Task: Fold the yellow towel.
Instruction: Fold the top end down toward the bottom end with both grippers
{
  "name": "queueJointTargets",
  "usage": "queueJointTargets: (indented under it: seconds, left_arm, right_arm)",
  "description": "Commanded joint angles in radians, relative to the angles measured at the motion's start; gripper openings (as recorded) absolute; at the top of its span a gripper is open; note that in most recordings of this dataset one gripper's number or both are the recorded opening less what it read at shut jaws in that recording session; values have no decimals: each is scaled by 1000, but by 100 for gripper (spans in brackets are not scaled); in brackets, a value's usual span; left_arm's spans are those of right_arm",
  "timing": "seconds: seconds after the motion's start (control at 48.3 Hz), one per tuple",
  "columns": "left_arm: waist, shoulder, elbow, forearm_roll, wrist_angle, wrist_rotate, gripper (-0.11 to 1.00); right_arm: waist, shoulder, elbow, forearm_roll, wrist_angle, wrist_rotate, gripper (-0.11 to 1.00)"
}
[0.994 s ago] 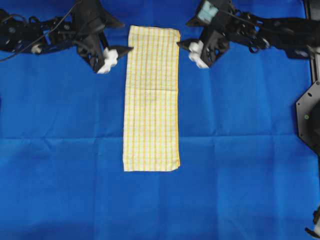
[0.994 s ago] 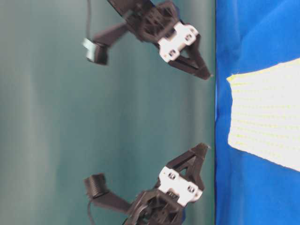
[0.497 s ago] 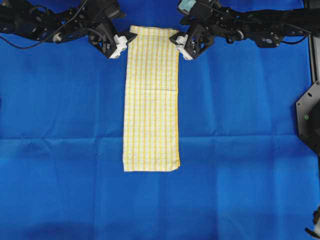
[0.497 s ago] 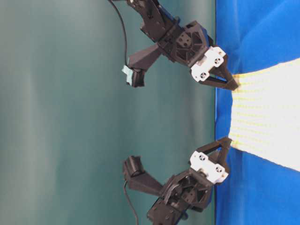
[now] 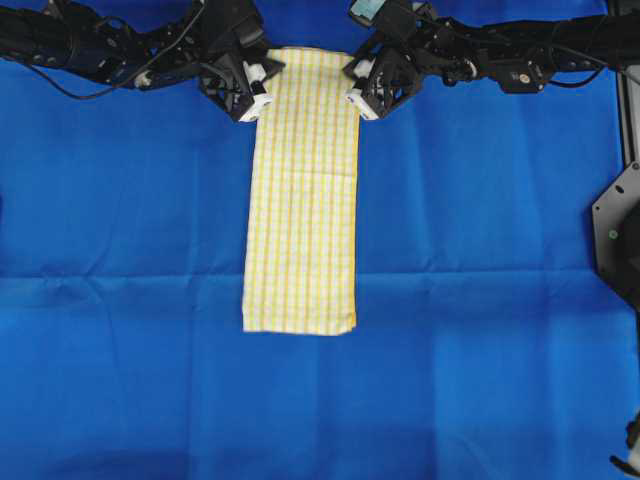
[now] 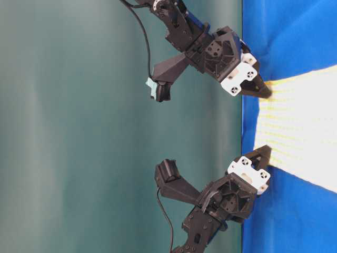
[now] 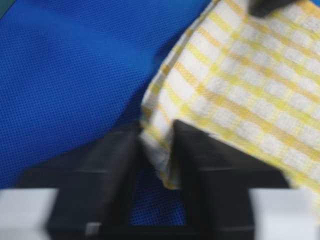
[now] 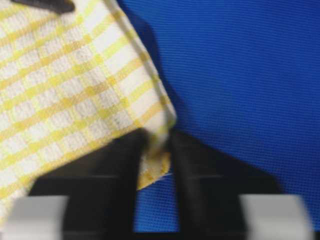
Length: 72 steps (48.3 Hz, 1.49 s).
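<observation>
Both claws closed; yellow towel [image 5: 301,190] corners pinched.

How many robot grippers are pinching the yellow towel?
2. The left gripper is shut on one far corner of the yellow towel, and the right gripper is shut on the other far corner. The near corners lie free on the blue cloth.

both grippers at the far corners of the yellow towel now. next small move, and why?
Probably lift both corners a little, together. In the wrist views the left gripper and right gripper each pinch a corner of the yellow towel, while the rest lies flat on the blue cloth. Raising should free that edge to carry toward the near end.
</observation>
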State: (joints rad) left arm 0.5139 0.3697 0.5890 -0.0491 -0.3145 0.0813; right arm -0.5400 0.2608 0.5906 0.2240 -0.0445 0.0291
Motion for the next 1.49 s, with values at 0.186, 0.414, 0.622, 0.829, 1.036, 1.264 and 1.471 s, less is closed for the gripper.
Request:
queueJointTargets:
  seconds: [0.186,0.414,0.622,0.829,1.036,1.264,1.471]
  left_arm:
    - [2,-14,0,-3,-5,3,4]
    - [8,-34,-5,-6,-11,-2,4]
    - [28,-75,-9,-6,-9,-2,4]
    - [26,-81,-6,-8,-3,-11,4]
    - [-20,-140,51,-9,0,-72,4]
    - [-126,-233,146,-9,2,-153,4]
    - [-272,-279,213,-11,2,-250,4]
  right_arm:
    - [0,-18,-21,0,-8,-11,4]
    - [-29,-25,-43,-3,-6,-15,4]
    - [-41,-48,-64,-21,-2,-17,4]
    - [-40,-58,-63,-23,9,-18,4]
    - [2,-107,-34,-23,26,-18,4]
    - [104,-166,37,-12,32,-3,4]
    - [235,-209,115,23,-8,23,4]
